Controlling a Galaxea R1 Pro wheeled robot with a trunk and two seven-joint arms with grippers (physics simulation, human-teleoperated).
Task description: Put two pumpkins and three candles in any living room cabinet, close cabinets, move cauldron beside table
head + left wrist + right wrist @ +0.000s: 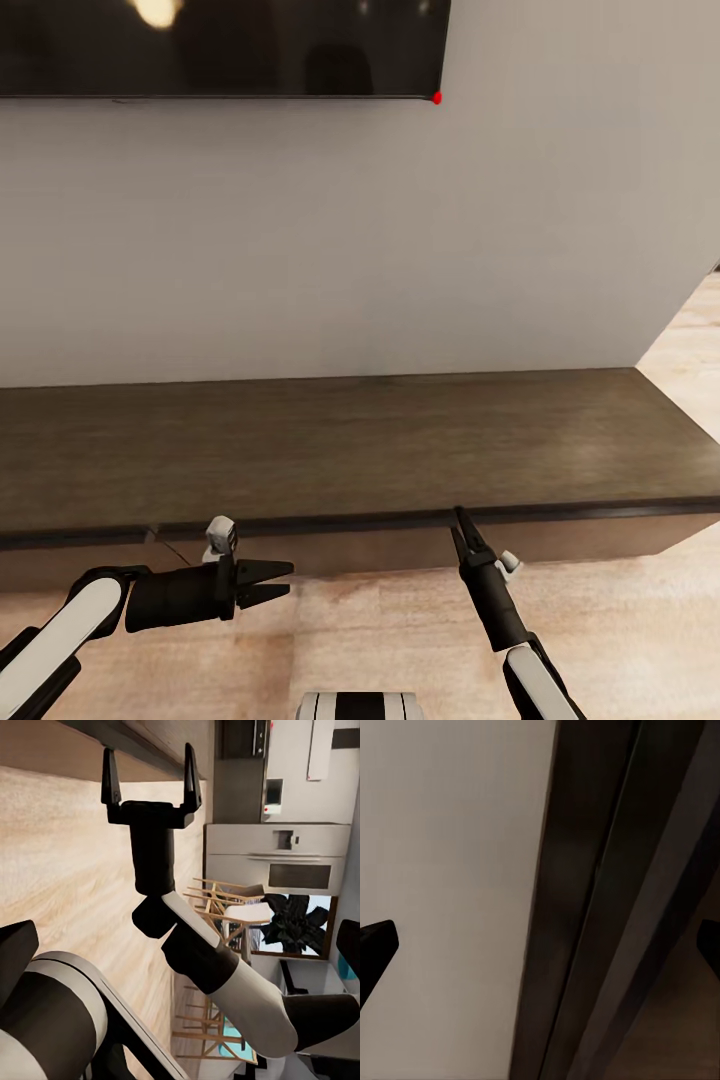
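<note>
Cabinet point(330, 450): directly ahead of both grippers, fronts look shut, against the wall under the TV point(220, 45).
Right gripper point(462, 528): tips at the cabinet's top front edge; fingers wide apart, holding nothing.
Left gripper point(282, 583): below the cabinet front, pointing toward the right arm; fingers wide apart, holding nothing.
Floor point(400, 630): light wood planks under both arms.

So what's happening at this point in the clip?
The robot stands facing the cabinet under the wall TV. The right gripper reaches up to the cabinet's front edge, its fingers spread in the left wrist view, holding nothing. The left gripper hangs open and empty over the floor, pointing across toward the right arm. The cabinet's top is bare and its front looks closed here.
</note>
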